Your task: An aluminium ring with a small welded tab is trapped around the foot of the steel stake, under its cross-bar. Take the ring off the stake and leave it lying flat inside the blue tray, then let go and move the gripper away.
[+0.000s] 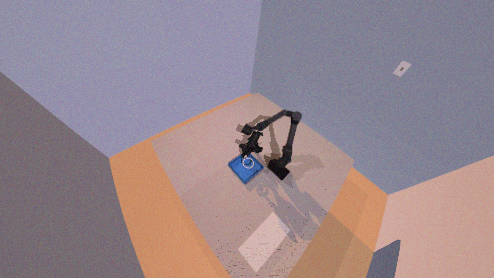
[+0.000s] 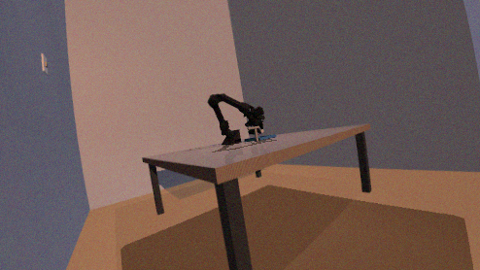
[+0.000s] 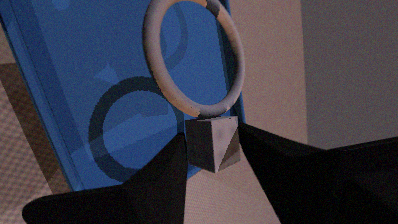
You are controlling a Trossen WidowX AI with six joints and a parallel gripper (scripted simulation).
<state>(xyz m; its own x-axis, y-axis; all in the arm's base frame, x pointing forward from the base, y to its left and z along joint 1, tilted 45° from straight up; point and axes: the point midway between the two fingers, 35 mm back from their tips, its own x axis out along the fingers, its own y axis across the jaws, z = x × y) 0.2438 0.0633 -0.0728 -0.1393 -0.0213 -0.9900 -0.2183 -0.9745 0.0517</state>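
The pale aluminium ring [image 1: 253, 163] [image 3: 152, 47] is off the stake and hangs in the air over the blue tray [image 1: 245, 176] [image 3: 65, 100]. Its shadow falls on the tray floor, apart from the ring. The small grey welded tab [image 3: 199, 145] sits between the fingertips. My gripper [image 1: 245, 155] [image 3: 210, 133] is shut on this tab at the tray's edge side, with the ring reaching out past the fingertips. The pale steel stake [image 2: 257, 136] shows upright with its cross-bar in the exterior view. It is not in the wrist view. How high the ring hangs is hard to tell.
The arm's base [image 1: 279, 170] [image 2: 231, 138] stands on the table [image 1: 200, 165] [image 2: 194, 155] close beside the tray. In the exterior view the stake stands in front of the tray and partly overlaps it. Long shadows of the arm cross the table top.
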